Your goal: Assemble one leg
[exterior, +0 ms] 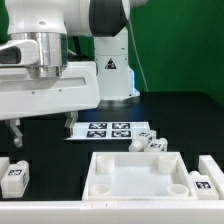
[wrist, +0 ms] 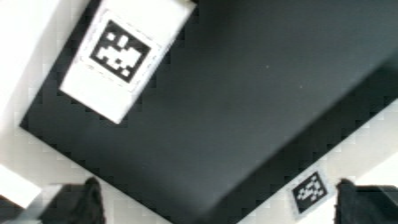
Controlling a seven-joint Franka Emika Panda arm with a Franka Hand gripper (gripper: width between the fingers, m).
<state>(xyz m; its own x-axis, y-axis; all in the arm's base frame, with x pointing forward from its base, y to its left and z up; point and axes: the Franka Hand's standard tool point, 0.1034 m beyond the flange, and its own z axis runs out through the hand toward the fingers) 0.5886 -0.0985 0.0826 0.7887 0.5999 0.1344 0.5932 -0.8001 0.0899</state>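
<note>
Leg lies on the black surface at the exterior view's left, near the released, empty hand; judged light, rigid, smooth plastic, probably slippery, so pinch two flat opposite faces mid-length.

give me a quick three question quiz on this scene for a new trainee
1. True or false: the gripper is shut on one of the furniture parts.
2. Where does the marker board lie? A) stacked on a white post B) on the black table, beyond the tabletop C) between the fingers
3. Fill in: the leg closest to the gripper stands at the exterior view's ___ edge.

Key: 1 false, the jaws stand open with nothing between them. 2 B. 3 left.
</note>
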